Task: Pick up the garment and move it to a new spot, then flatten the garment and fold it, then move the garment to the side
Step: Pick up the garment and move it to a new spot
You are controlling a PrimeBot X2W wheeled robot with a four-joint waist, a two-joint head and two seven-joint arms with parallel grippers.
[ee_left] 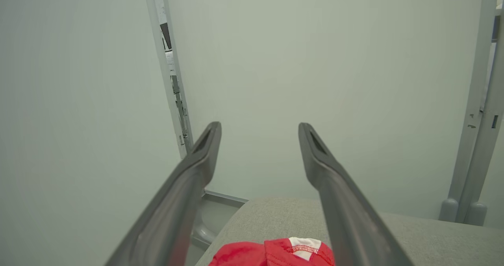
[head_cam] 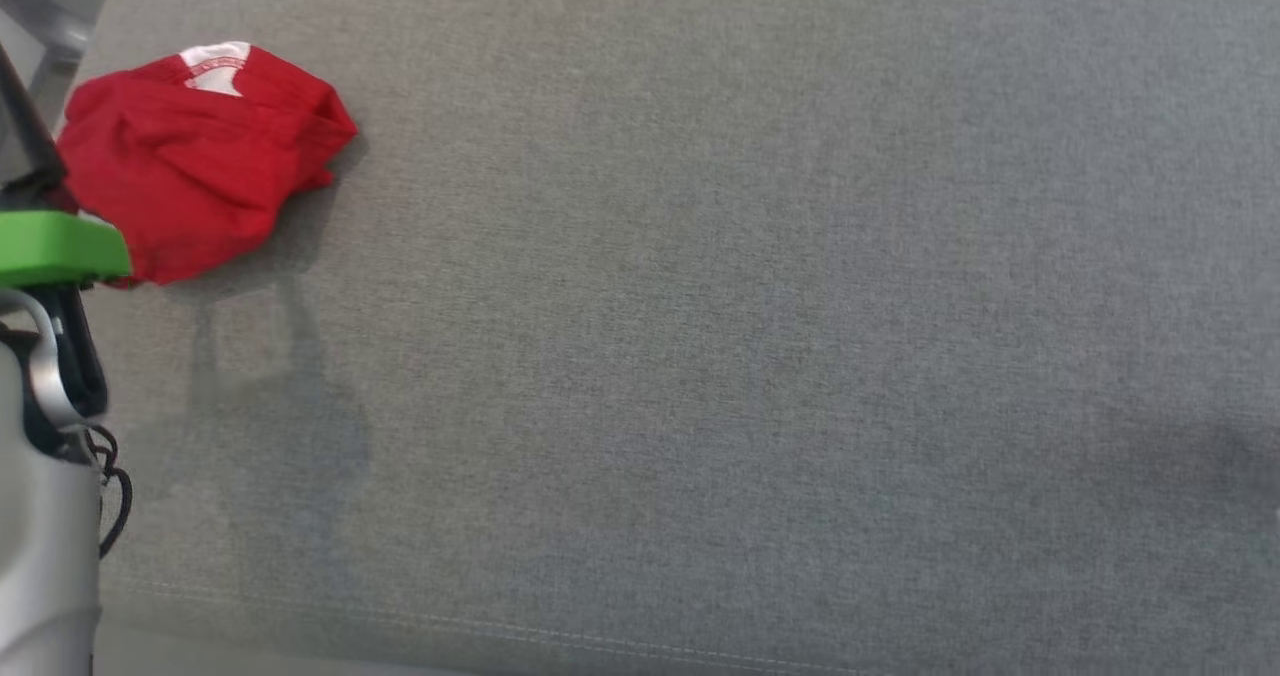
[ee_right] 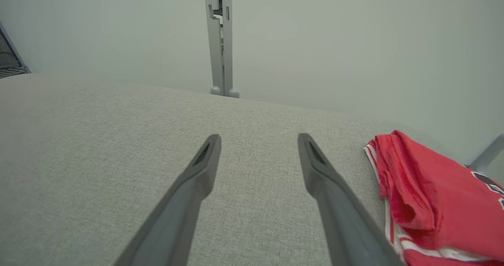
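The garment [head_cam: 200, 161] is a crumpled red piece with a white collar patch, lying at the far left of the grey fabric surface [head_cam: 700, 306]. In the left wrist view its top [ee_left: 275, 254] shows low between and beneath my fingers. My left gripper [ee_left: 260, 130] hangs above it, open and empty, pointing at the pale wall. My right gripper [ee_right: 259, 140] is open and empty above bare fabric. Red cloth [ee_right: 433, 203] with white trim and a dark print lies to the right of it, apart from the fingers.
My left arm, with a green band [head_cam: 55, 246] and pale forearm [head_cam: 45, 556], fills the head view's left edge. A stitched seam [head_cam: 500, 628] marks the surface's near edge. Grey metal posts [ee_left: 173, 73] [ee_right: 220, 41] stand against the wall behind the surface.
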